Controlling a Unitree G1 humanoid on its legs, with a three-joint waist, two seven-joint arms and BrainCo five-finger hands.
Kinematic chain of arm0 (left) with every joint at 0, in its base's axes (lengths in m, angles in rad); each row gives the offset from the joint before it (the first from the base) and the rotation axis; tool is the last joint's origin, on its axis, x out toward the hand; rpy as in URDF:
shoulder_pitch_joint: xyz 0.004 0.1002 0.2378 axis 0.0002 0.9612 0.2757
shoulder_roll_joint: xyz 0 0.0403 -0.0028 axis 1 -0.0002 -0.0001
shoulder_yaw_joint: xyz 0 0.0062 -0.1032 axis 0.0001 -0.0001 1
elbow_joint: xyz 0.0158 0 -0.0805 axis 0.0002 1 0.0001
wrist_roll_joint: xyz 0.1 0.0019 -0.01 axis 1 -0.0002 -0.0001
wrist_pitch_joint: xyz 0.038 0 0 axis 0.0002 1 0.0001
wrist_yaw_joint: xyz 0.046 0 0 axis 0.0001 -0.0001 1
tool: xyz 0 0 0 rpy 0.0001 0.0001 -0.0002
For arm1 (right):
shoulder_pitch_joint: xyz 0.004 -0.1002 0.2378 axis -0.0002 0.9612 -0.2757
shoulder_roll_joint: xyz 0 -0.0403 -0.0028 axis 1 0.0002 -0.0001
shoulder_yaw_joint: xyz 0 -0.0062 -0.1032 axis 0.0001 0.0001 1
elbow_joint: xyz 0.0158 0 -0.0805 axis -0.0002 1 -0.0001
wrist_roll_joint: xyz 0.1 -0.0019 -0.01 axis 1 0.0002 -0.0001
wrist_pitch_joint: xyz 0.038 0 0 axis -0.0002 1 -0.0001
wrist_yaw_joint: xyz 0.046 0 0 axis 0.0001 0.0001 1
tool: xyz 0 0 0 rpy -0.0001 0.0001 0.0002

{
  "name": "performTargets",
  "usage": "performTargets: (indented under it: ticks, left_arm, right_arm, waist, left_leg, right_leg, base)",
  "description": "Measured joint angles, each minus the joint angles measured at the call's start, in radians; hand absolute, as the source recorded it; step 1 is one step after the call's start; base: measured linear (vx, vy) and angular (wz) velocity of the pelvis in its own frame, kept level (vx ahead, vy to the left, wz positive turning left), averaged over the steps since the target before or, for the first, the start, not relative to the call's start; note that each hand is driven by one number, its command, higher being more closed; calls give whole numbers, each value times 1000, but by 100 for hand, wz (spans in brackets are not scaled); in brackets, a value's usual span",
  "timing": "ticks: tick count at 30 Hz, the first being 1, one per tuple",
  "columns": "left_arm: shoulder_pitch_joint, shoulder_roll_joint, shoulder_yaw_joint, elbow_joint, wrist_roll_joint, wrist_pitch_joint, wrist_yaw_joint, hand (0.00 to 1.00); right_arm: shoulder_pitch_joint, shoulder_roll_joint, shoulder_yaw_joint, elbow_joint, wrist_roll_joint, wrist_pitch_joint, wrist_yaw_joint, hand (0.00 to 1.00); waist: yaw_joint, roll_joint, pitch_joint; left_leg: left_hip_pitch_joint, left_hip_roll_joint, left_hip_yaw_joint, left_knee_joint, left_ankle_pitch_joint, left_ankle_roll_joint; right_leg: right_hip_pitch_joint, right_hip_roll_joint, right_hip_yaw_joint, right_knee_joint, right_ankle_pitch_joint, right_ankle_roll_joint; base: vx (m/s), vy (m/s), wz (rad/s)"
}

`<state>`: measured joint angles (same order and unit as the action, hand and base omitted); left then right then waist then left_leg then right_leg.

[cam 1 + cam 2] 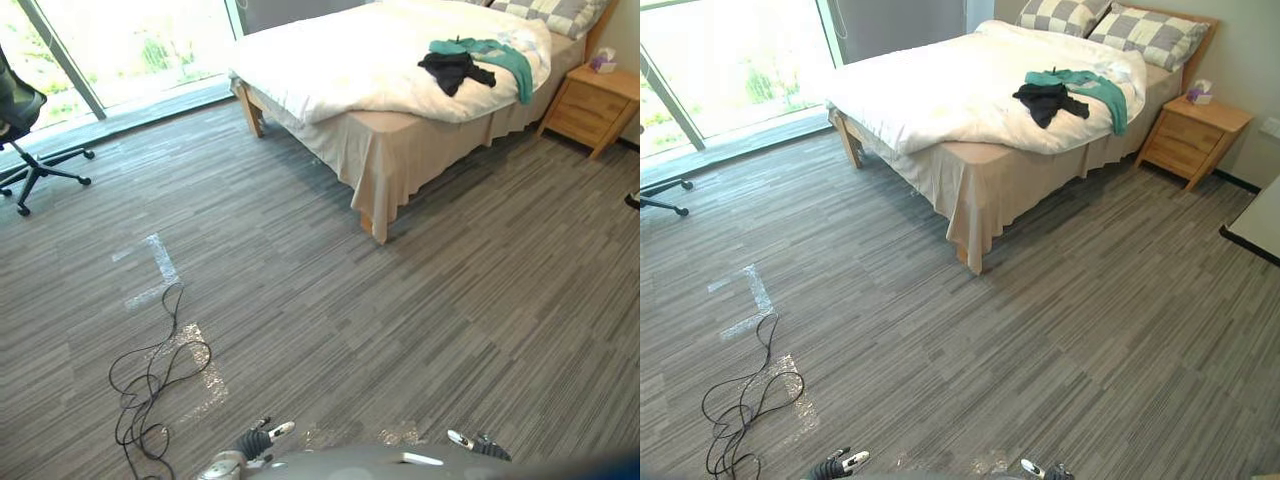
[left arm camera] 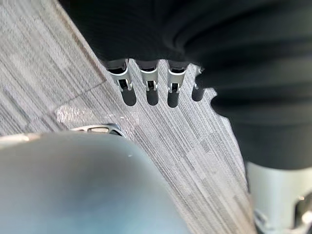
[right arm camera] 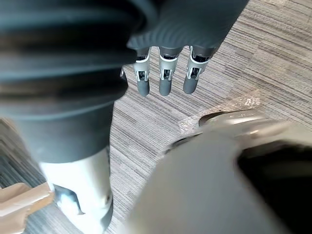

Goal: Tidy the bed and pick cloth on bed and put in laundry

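A bed [image 1: 400,150] with a rumpled white duvet [image 1: 360,55] stands at the far side of the room. On the duvet near the pillows lie a black cloth [image 1: 453,70] and a teal cloth [image 1: 500,55], touching each other. My left hand [image 1: 255,440] hangs low at the bottom edge of the head views, far from the bed, fingers [image 2: 148,87] straight and holding nothing. My right hand [image 1: 478,443] hangs at the bottom right, its fingers [image 3: 165,78] straight and empty too.
A wooden nightstand [image 1: 595,105] with a tissue box [image 1: 603,62] stands right of the bed. Two checked pillows [image 1: 1110,25] lie at the headboard. An office chair [image 1: 25,130] stands by the window at the left. Grey carpet stretches between me and the bed; a table corner [image 1: 1255,225] shows at the right.
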<state>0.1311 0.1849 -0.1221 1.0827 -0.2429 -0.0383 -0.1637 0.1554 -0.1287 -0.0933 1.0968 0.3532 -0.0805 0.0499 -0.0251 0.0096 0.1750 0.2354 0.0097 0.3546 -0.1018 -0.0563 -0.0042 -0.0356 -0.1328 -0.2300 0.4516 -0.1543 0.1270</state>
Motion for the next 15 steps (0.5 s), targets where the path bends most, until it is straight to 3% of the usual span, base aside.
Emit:
performTargets:
  ticks: [2,4,7,9,10,13,14,15]
  left_arm:
    - [8,15,1,3,-1,5,7,0]
    - [11,27,1,10,1,13,11,0]
    - [-10,20,4,12,37,29,12,0]
    - [-16,15,16,12,67,32,9,0]
    - [-14,15,22,12,70,31,8,0]
    - [15,17,62,9,80,25,9,0]
    - [15,7,72,9,81,22,12,0]
    - [29,-19,87,9,84,18,12,0]
  right_arm:
    - [0,13,-4,4,16,-4,-8,0]
    - [0,30,-14,9,18,-5,-14,0]
    - [0,39,-67,18,59,-7,-14,0]
    - [5,44,-69,3,85,-6,-15,0]
    - [11,48,-70,-8,87,-7,-16,0]
    - [67,74,-65,-73,86,-9,-22,0]
    - [87,73,-78,-81,89,-10,-24,0]
    - [88,58,-93,-80,85,-8,-30,0]
  waist:
    - [-10,-11,9]
    - [-15,-25,13]
    - [-21,-8,45]
    - [-17,3,59]
    - [-15,0,60]
    - [-17,-33,54]
    - [-25,-20,50]
    - [-35,11,32]
  left_leg:
    - [16,0,16,0,-1,1]
    - [27,7,22,1,-5,2]
    - [23,93,24,16,-19,-13]
    - [30,171,61,42,-44,-57]
    - [38,182,81,48,-49,-73]
    - [124,165,173,70,-84,-137]
    - [153,176,184,78,-105,-158]
    - [156,210,191,129,-105,-168]
  right_leg:
    - [-3,-9,-7,24,-12,-15]
    - [35,8,-27,-53,-30,-44]
    - [72,89,-86,-153,-24,-58]
    - [-29,103,-118,-97,-27,-65]
    - [-59,94,-123,-87,-24,-65]
    - [-111,17,-140,-151,65,-83]
    - [-113,16,-140,-123,88,-156]
    - [-120,48,-142,-97,34,-165]
  base:
    - [20,14,-21]
    - [84,-51,-25]
    - [132,-146,-20]
    - [145,-155,-49]
    - [187,-159,-72]
    - [324,-225,-61]
    - [441,-270,-32]
    - [506,-342,-42]
